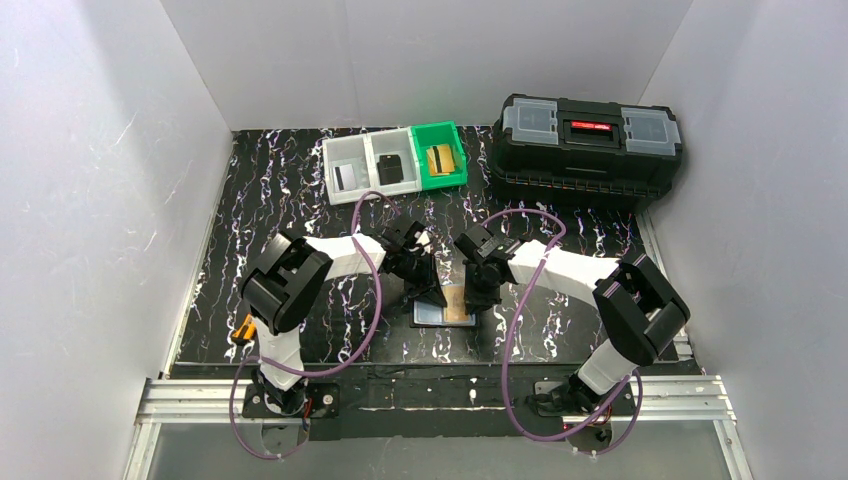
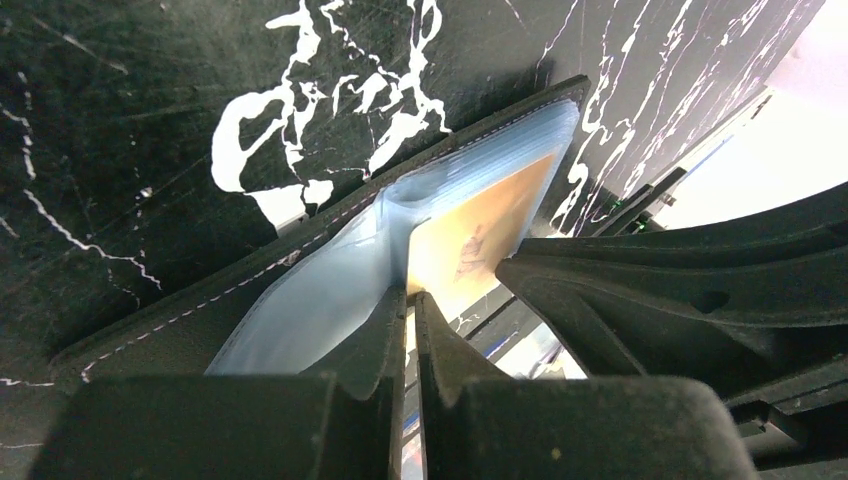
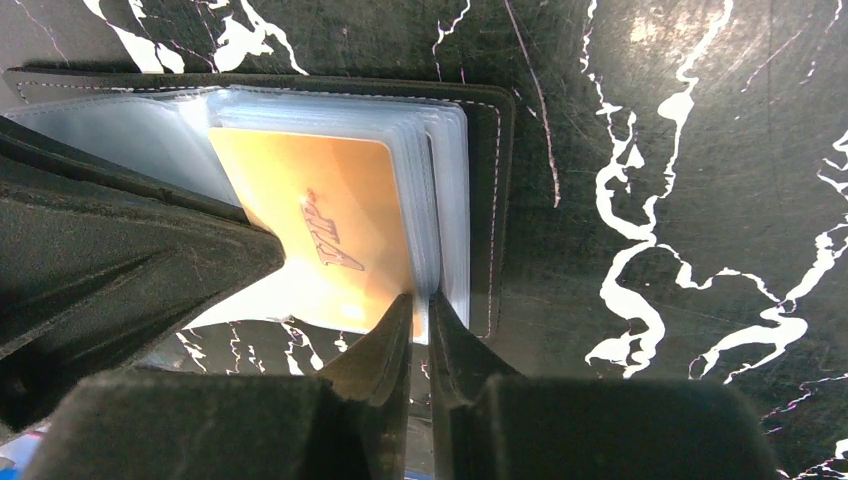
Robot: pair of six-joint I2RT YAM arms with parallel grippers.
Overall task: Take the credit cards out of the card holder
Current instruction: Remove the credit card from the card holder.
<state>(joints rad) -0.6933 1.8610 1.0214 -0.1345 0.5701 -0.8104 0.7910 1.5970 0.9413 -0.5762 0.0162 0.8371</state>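
The holder [image 3: 490, 200] lies open on the worktop [image 1: 280, 180], ahead of the left fingers [image 2: 375, 340], with a gold card [image 3: 320, 220] pocketed just left of the right fingers [image 3: 385, 350]. Likely step: gripping for the pull. Next, draw the card straight out. The left fingers pinch a clear pocket. The right fingers, nearly together, nip the pocket edges.
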